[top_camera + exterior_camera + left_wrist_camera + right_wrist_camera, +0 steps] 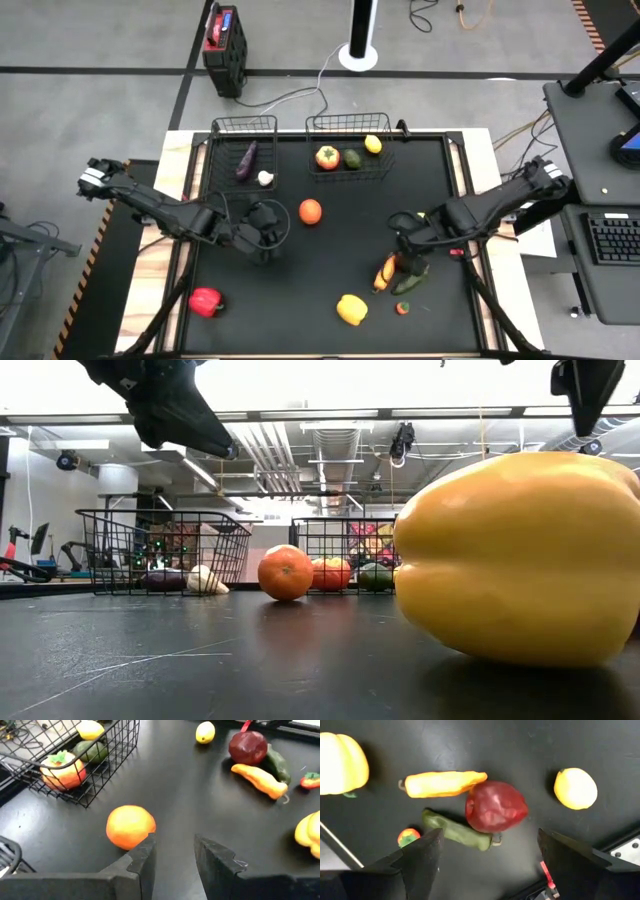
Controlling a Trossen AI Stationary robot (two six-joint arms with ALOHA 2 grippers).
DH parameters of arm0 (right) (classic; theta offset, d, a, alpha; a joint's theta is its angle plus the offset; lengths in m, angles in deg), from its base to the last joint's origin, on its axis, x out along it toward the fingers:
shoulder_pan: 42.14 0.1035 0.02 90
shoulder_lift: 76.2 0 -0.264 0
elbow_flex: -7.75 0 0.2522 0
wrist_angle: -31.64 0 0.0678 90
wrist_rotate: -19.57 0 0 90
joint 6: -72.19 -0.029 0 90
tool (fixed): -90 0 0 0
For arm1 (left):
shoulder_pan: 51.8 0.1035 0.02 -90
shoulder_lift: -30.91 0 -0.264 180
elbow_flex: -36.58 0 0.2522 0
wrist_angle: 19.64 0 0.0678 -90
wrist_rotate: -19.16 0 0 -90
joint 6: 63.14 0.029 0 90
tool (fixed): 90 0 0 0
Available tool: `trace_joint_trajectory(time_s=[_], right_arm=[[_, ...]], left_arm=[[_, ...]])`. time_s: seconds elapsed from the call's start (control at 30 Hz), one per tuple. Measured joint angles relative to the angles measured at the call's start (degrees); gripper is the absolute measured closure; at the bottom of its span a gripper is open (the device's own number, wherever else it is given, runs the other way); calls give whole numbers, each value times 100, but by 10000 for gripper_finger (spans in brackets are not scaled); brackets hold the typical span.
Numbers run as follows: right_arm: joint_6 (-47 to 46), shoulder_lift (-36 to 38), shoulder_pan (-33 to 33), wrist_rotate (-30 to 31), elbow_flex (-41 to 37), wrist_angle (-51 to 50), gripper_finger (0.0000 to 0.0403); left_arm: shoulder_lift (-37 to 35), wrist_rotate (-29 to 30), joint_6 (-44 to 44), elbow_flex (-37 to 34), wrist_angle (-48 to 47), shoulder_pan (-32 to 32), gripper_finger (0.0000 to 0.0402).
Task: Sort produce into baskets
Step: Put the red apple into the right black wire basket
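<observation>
— Black desk [300, 290] first: what do we see at its left?
— We see the left gripper [172, 855] just beside the orange [130, 826], fingers slightly apart, holding nothing. Behind stand two baskets [243, 125], some produce already inside.
— And at the right?
— We find the right gripper [490, 855] above a red fruit [495, 806], fingers wide apart, empty.

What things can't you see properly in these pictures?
- Yellow pepper: low view, so close that it fills the right side and hides whatever lies behind it.
- Right gripper: high view, the arm covers the red fruit and part of the green pepper beneath.
- Narrow basket: low view, mesh blurs what is inside.
- Tiny red item: high view, too small to name.
- Left gripper: jaws apart, holding nothing.
</observation>
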Motion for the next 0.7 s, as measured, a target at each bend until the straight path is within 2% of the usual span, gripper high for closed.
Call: trace_joint_trajectory(time_s=[0.3, 0.5, 0.7], right_arm=[[-842, 50, 608, 223, -261, 18, 74], [-955, -94, 853, 345, -403, 47, 43], [-1067, -114, 1037, 623, -794, 491, 39]], left_arm=[[35, 0, 366, 175, 321, 0, 288], [87, 0, 581, 295, 402, 0, 288], [201, 36, 678, 297, 517, 7, 269]])
